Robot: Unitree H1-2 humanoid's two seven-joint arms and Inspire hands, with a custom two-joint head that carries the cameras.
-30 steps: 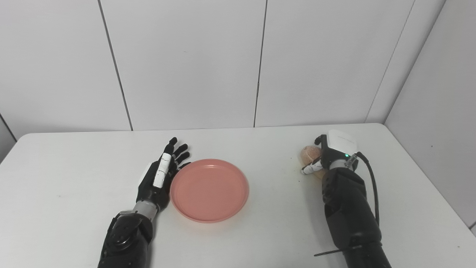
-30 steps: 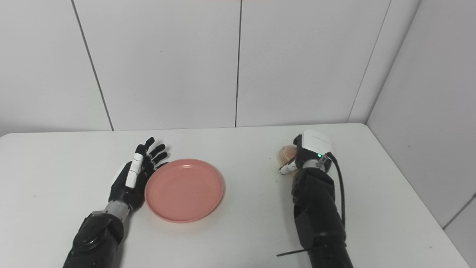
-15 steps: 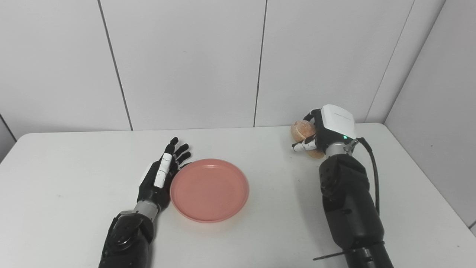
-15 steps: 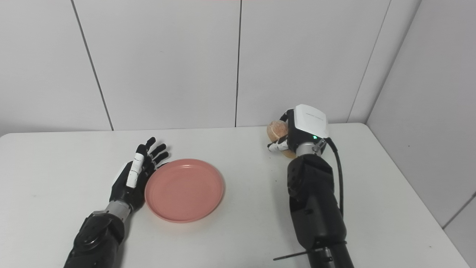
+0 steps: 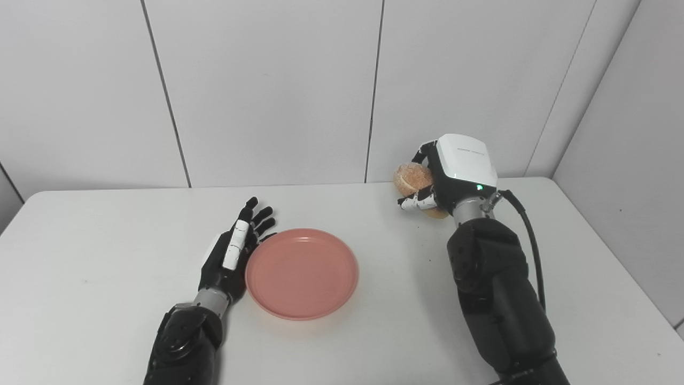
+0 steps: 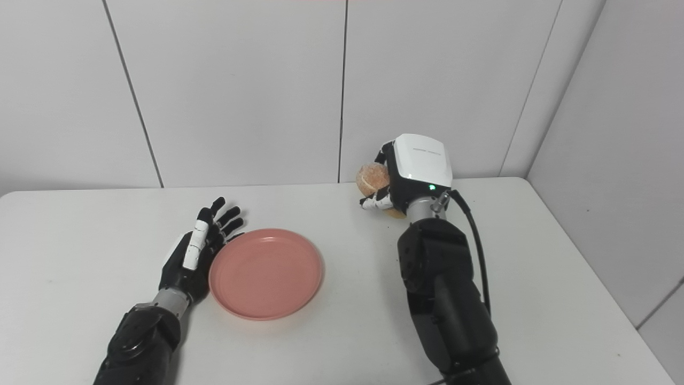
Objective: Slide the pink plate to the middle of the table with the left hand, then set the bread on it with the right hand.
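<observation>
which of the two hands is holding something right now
The right hand, raised above the table with its fingers closed on the bread. The left hand lies open and flat beside the pink plate.

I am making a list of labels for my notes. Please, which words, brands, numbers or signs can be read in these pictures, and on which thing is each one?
None can be read.
White cover on the back of the right hand: faint grey marks, too small and blurred to read.
Pink plate, bread, left hand, table: no text visible.
</observation>
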